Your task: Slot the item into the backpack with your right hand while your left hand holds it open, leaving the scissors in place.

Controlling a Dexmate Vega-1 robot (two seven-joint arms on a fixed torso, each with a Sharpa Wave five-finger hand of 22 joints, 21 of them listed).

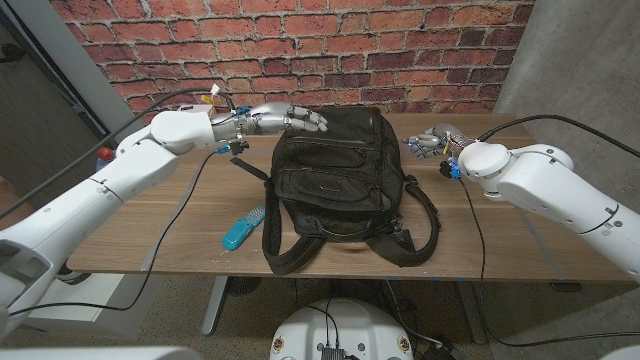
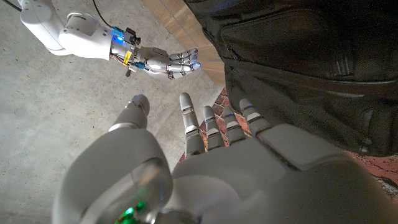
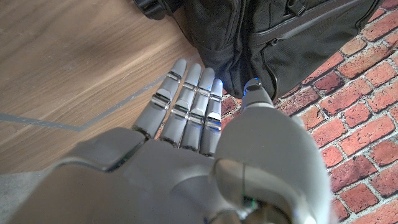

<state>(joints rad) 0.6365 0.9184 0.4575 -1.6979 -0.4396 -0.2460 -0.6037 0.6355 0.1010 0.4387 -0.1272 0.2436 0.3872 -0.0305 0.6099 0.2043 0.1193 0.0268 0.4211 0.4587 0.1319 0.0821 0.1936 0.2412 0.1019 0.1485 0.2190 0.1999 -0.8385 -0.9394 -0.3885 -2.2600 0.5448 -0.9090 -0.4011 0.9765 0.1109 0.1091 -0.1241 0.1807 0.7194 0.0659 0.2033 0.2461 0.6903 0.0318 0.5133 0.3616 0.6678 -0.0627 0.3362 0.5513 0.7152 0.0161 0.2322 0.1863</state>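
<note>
A black backpack (image 1: 335,175) lies flat in the middle of the wooden table (image 1: 150,225), its straps trailing toward the front edge. A blue brush-like item (image 1: 243,229) lies on the table to the left of the backpack's front corner. My left hand (image 1: 300,119) hovers at the backpack's far left corner with its fingers apart and nothing in them; its wrist view shows the fingers (image 2: 214,127) beside the backpack (image 2: 298,62). My right hand (image 1: 432,140) is by the far right corner, empty, fingers (image 3: 186,102) stretched toward the bag (image 3: 280,31).
A red brick wall (image 1: 300,40) stands close behind the table. Black cables (image 1: 185,200) run from both arms across the tabletop. The backpack's straps (image 1: 415,235) loop at its front left and front right. Bare wood lies on the front left and far right.
</note>
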